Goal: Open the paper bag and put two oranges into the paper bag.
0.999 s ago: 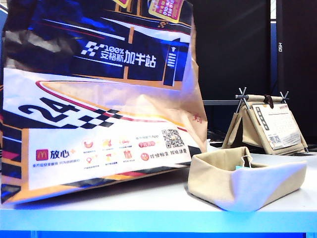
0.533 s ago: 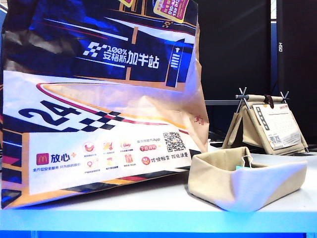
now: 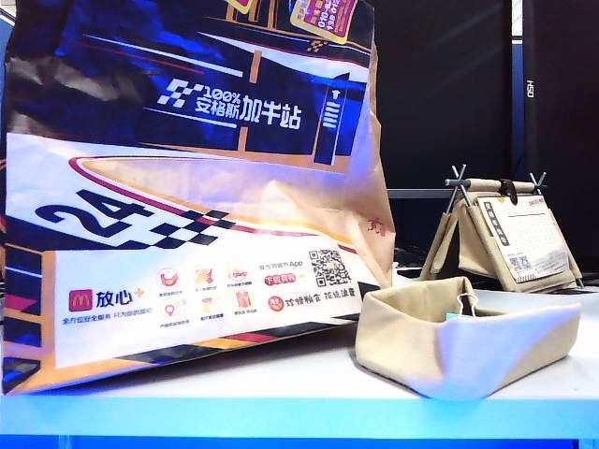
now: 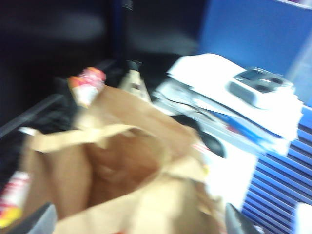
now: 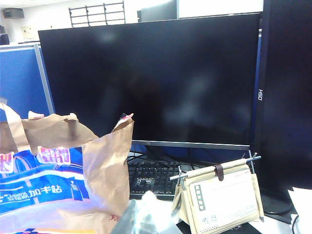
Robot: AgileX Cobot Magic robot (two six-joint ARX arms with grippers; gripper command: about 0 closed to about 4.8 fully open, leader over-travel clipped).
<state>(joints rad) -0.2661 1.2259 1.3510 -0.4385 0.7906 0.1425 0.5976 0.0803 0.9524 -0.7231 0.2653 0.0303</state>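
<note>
Left tool spread wide above the open paper bag mouth – likely just released – right tool clenched empty, parked right of the bag.

On my feed, paper bag: "24", "100%", "App", QR code, McDonald's logo, Chinese text.

Paper bag stands before a dark monitor.

The big brown kraft paper bag with dark blue print has shifted slightly right and its top edge has straightened since a second ago.
</note>
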